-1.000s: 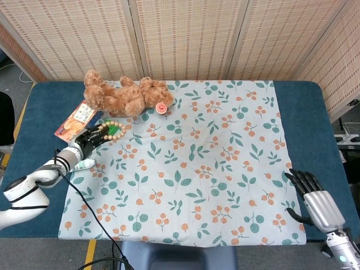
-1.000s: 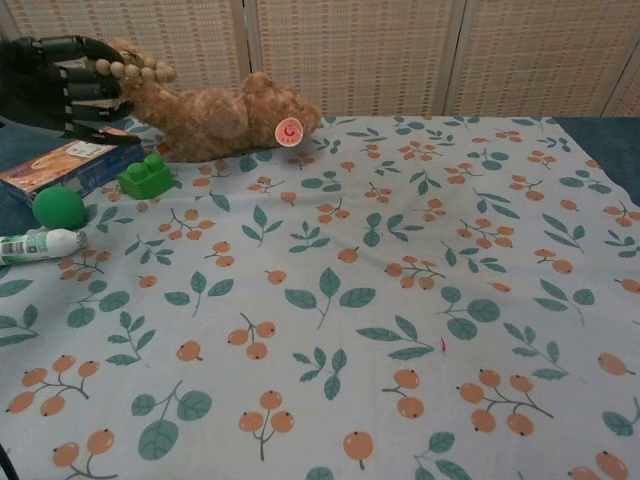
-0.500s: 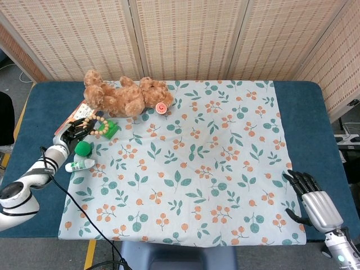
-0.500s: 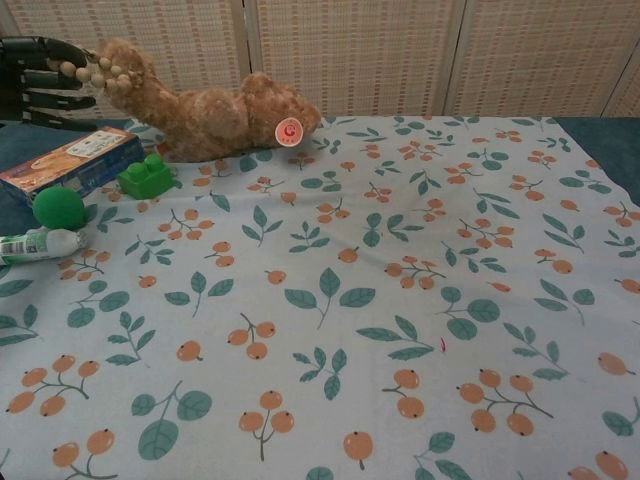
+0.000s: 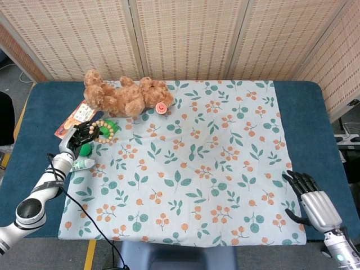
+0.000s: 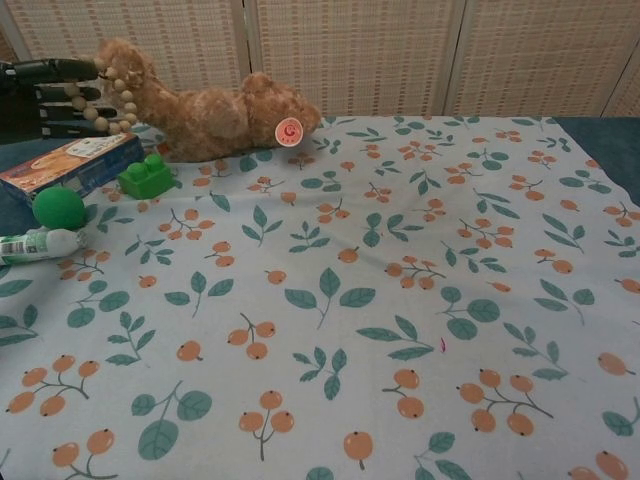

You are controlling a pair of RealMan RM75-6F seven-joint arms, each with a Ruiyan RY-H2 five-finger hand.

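Your left robot hand (image 5: 80, 136) has the loop of pale wooden beads (image 5: 103, 130) lifted off the cloth.

The loop hangs from your dark fingers (image 6: 62, 92) at about nine o'clock on the tabletop (image 5: 306, 112), draped rather than squeezed, so the beads dangle free just in front of the brown plush camel. Directly below sit the green foam ball (image 6: 59, 206), the green toy brick (image 6: 146, 176) and the white tube with a green label (image 6: 38, 244), with the orange printed box (image 6: 68, 164) just behind them; holding the loop raised likely keeps it clear of that cluster. Your right robot hand (image 5: 315, 198) grasps nothing, fingers spread, resting at four o'clock by the edge of the leaf-and-berry printed cloth (image 5: 214, 169).
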